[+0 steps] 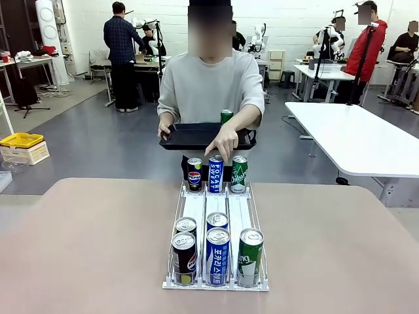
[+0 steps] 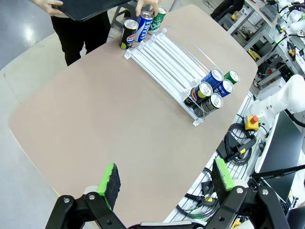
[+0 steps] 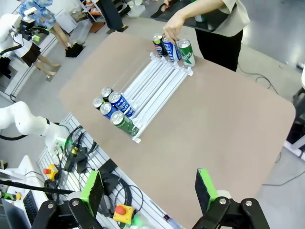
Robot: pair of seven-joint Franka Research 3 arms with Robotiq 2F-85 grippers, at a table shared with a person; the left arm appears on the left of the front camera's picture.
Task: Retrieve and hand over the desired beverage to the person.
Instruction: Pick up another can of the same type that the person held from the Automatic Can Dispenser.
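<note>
blue drink can (image 1: pixel 217 255), near end of rack (image 1: pixel 194 210), middle lane
person's hand (image 1: pixel 224 140) rested on its far twin (image 1: pixel 215 174); likely stiff, smooth, dentable: grip mid-body. left pincer (image 2: pixel 166 172) and right pincer (image 3: pixel 148 183) stood apart, empty.

Bright even light, soft shadows, glare on floor (image 2: pixel 29 34), sharp focus, wrist views bowed at edges
</note>
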